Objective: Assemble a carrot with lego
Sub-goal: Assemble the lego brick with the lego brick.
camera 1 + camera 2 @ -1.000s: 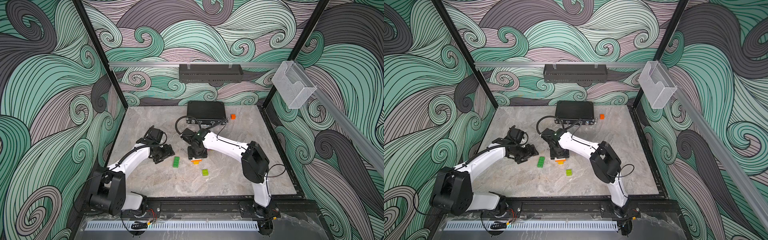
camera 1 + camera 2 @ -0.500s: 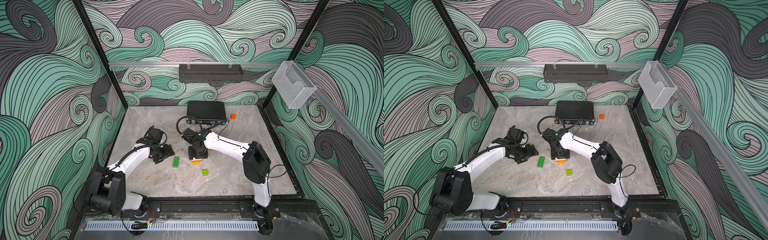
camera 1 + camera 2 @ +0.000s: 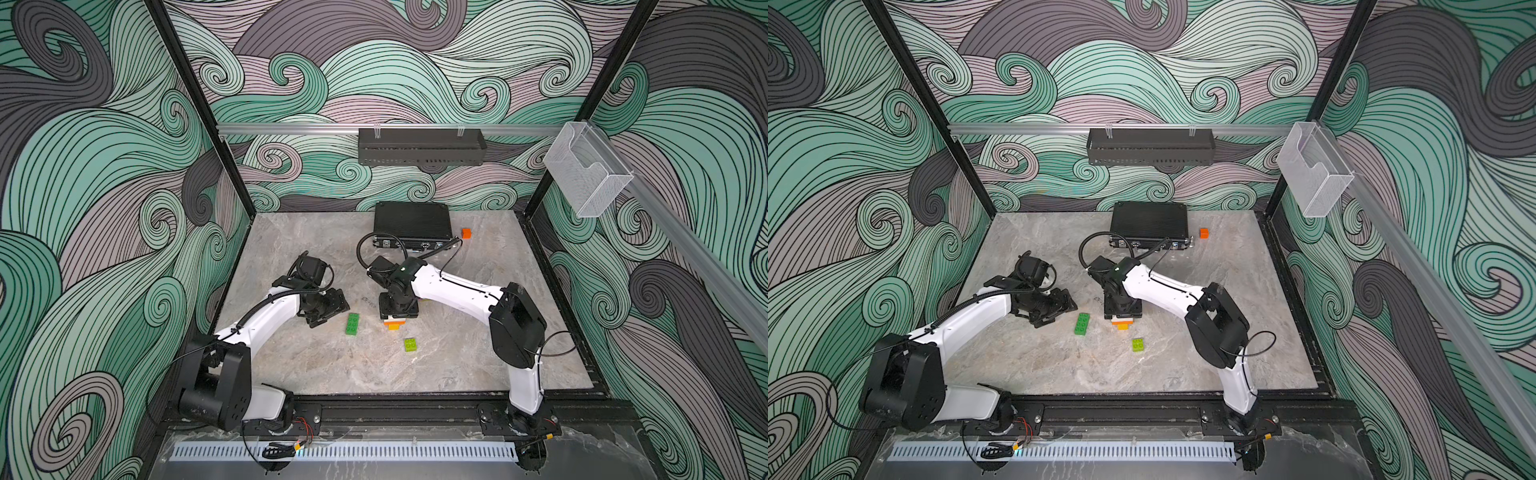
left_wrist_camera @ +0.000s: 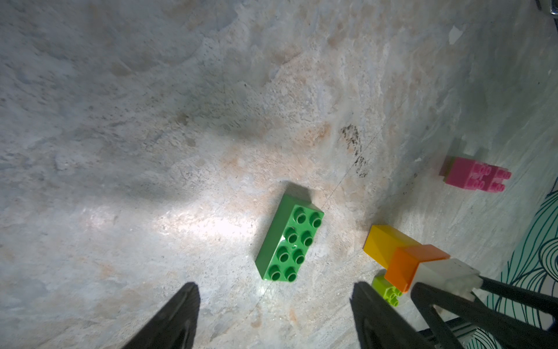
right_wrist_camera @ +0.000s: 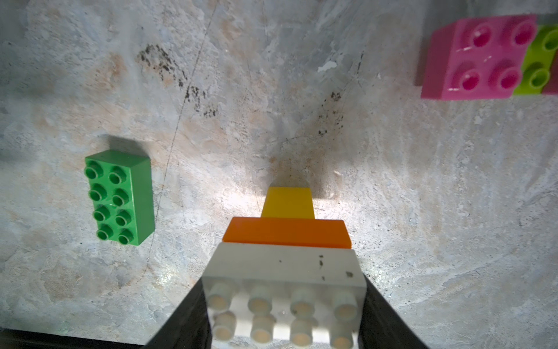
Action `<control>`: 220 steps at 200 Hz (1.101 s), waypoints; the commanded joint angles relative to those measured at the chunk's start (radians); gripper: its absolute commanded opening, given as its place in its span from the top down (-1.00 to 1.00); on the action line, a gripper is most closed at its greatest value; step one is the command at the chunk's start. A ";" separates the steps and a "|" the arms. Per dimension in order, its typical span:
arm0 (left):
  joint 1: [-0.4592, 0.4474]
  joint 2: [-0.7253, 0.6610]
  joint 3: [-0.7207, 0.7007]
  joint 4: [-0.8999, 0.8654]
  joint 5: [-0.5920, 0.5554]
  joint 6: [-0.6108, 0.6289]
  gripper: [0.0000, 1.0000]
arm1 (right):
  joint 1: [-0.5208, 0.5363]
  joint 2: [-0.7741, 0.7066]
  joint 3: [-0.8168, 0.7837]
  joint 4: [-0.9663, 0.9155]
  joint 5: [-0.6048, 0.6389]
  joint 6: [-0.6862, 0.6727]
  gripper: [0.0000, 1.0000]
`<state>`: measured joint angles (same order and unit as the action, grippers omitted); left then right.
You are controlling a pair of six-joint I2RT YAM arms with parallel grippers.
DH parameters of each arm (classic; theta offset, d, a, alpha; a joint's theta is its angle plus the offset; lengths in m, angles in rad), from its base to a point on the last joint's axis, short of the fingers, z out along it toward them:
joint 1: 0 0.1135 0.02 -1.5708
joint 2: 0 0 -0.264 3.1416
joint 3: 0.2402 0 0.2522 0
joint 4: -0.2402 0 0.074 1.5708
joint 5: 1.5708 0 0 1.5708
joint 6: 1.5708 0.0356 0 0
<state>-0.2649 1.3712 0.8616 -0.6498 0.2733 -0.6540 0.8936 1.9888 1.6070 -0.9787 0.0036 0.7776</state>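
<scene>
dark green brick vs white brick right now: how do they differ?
The dark green brick lies loose on the table, while the white brick is clamped in the right gripper. The dark green brick sits alone. The white brick is joined to the orange brick and the yellow brick. The dark green brick's studs face up, and the white brick's face the wrist camera. Both have eight studs in two rows.
</scene>
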 commanded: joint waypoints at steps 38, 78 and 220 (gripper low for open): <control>-0.002 0.010 0.024 -0.007 -0.008 0.002 -0.60 | -0.006 0.019 -0.054 0.038 -0.049 0.021 -0.14; -0.002 0.014 0.027 -0.010 -0.007 0.005 -0.60 | -0.007 0.022 -0.042 0.030 -0.030 0.005 -0.16; -0.003 0.019 0.032 -0.011 -0.006 0.005 -0.60 | 0.015 0.129 0.001 -0.042 0.008 -0.022 0.03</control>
<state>-0.2649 1.3731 0.8616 -0.6498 0.2733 -0.6540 0.8993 2.0254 1.6447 -1.0122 0.0006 0.7631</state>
